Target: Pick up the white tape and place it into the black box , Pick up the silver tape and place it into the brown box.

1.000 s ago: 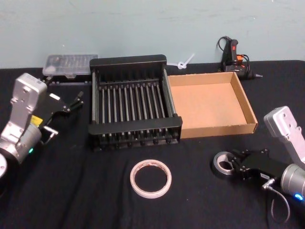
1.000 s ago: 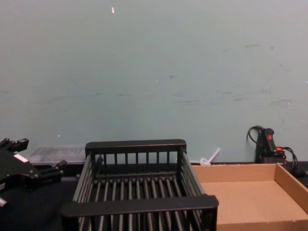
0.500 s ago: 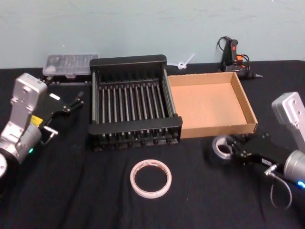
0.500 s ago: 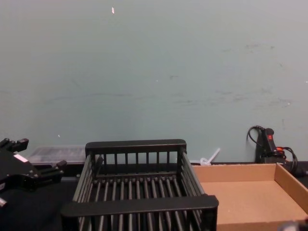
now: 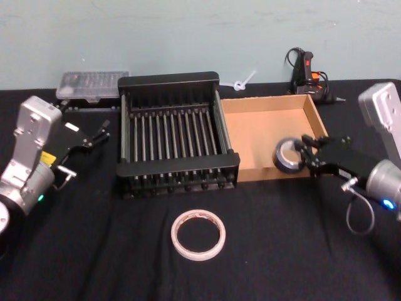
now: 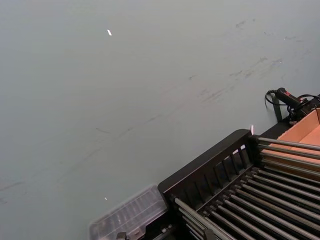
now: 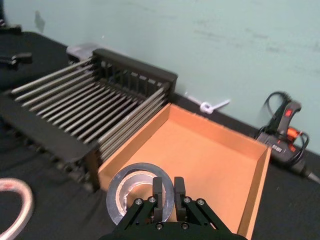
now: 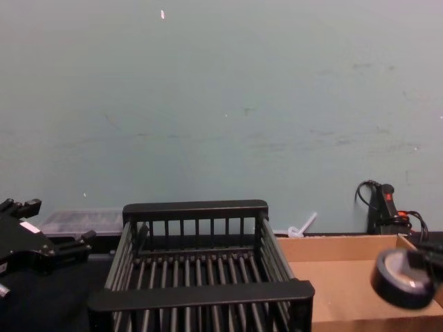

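Observation:
The silver tape (image 5: 286, 157) hangs in the air over the front wall of the brown box (image 5: 266, 128), with my right gripper (image 5: 306, 155) shut on its rim. In the right wrist view one finger (image 7: 158, 191) sits inside the silver tape (image 7: 131, 184) and the other outside it, above the brown box (image 7: 210, 155). From the chest, the silver tape (image 8: 401, 278) floats above the brown box (image 8: 332, 277). The white tape (image 5: 198, 234) lies flat on the black cloth in front of the black box (image 5: 169, 81). My left gripper (image 5: 84, 153) is parked open to the left of the crate.
A clear plastic case (image 5: 91, 84) sits behind the crate at the back left. A white zip tie (image 5: 244, 81) and a black glue gun (image 5: 307, 75) with its cable lie behind the cardboard tray. A teal wall closes the back.
My right gripper has lifted the silver tape off the cloth and carried it away from me, up over the front wall of the brown box. The left arm has stayed still.

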Action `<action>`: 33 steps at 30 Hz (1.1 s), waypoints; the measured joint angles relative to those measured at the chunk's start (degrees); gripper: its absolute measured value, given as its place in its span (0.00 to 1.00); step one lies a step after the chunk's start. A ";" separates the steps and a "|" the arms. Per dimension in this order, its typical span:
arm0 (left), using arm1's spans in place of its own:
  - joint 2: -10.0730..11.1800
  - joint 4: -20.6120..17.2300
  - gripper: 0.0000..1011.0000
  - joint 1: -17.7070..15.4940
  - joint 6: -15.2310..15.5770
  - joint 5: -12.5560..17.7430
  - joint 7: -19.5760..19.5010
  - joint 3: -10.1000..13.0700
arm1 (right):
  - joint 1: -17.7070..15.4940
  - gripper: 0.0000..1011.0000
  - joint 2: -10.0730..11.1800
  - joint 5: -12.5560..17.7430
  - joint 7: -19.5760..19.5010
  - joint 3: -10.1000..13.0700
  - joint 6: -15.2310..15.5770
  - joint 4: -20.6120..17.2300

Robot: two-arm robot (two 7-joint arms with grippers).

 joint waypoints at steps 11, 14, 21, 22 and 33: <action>0.00 0.00 0.99 0.00 0.00 0.00 0.00 0.00 | 7.12 0.14 -4.03 -2.43 -1.66 -1.20 -0.38 6.34; 0.00 0.00 0.99 0.00 0.00 0.00 0.00 0.00 | 8.48 0.14 -4.83 -2.87 -1.81 -1.44 -0.43 7.76; 0.00 0.00 0.99 0.00 0.00 0.00 0.00 0.00 | 13.55 0.14 -8.09 -4.21 -1.89 -2.57 -0.12 14.27; 0.00 0.00 0.99 0.00 0.00 0.00 0.00 0.00 | 14.48 0.14 -8.74 -4.45 -1.93 -2.80 0.12 15.70; 0.00 0.00 0.99 0.00 0.00 0.00 0.00 0.00 | 19.37 0.14 -12.74 -6.46 -2.75 -3.96 0.80 24.75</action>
